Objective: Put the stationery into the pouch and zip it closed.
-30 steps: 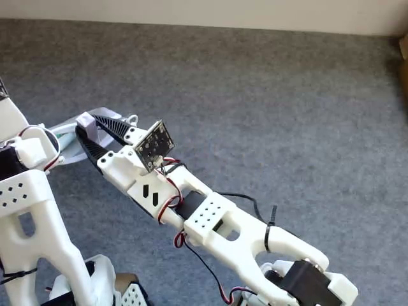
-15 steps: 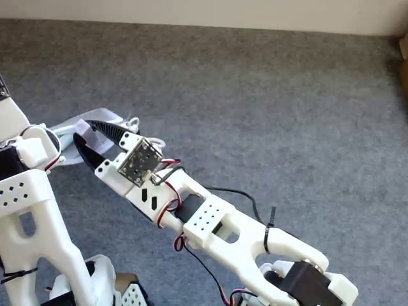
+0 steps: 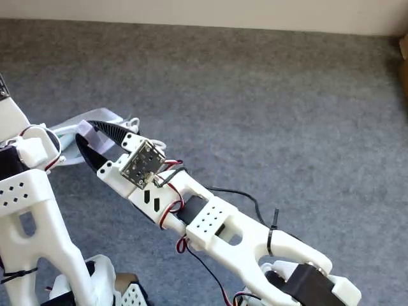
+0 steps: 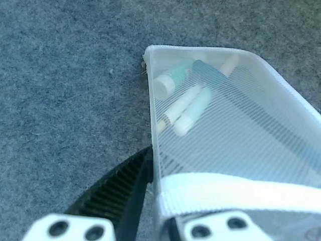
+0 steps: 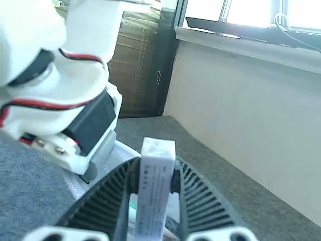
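Observation:
The translucent mesh pouch (image 4: 225,125) lies on grey carpet with several pens (image 4: 185,100) inside. My left gripper (image 4: 153,201) is shut on the pouch's white zipper edge, its black finger (image 4: 113,193) against the outside. In the high view the pouch (image 3: 69,135) sticks out from behind the left arm (image 3: 25,191). My right gripper (image 3: 83,132) hangs just over the pouch's end, shut on a small white eraser-like block (image 3: 88,129). In the right wrist view the block (image 5: 155,186) stands upright between the ribbed fingers (image 5: 108,193), with the pouch (image 5: 125,149) below it.
Grey carpet (image 3: 268,95) covers the whole work surface, open to the right and back. A pale wall runs along the far edge. The left arm's white body (image 5: 65,75) sits very close to the right gripper. Red wires (image 3: 167,204) trail along the right arm.
The right wrist has rolled, turning its camera board with it. The gripper with the block stayed at about the same height. The left arm kept still.

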Controlling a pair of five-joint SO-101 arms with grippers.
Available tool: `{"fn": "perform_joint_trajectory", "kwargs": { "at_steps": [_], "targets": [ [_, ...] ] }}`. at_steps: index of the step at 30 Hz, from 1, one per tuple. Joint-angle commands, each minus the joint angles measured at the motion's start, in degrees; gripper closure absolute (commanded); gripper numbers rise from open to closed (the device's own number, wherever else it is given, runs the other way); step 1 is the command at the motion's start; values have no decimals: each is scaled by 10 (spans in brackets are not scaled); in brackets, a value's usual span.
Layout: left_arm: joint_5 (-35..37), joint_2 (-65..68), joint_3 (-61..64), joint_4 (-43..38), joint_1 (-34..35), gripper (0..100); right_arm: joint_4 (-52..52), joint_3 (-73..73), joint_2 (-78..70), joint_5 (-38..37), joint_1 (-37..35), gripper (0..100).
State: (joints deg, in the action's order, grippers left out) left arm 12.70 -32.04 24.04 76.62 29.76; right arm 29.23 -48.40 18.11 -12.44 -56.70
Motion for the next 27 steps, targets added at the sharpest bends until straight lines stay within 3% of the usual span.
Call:
{"fn": "perform_joint_trajectory", "kwargs": {
  "at_steps": [1,9,18,27],
  "targets": [
    [-4,1,1,-6,-10,992,11,3,13,-8,-4,858],
    [-4,1,1,-6,-10,992,13,3,14,-8,-3,857],
    [-4,1,1,-6,-10,992,15,3,20,-8,-3,991],
    [-4,1,1,-7,-10,992,10,-26,95,-8,10,995]
  ]
}}
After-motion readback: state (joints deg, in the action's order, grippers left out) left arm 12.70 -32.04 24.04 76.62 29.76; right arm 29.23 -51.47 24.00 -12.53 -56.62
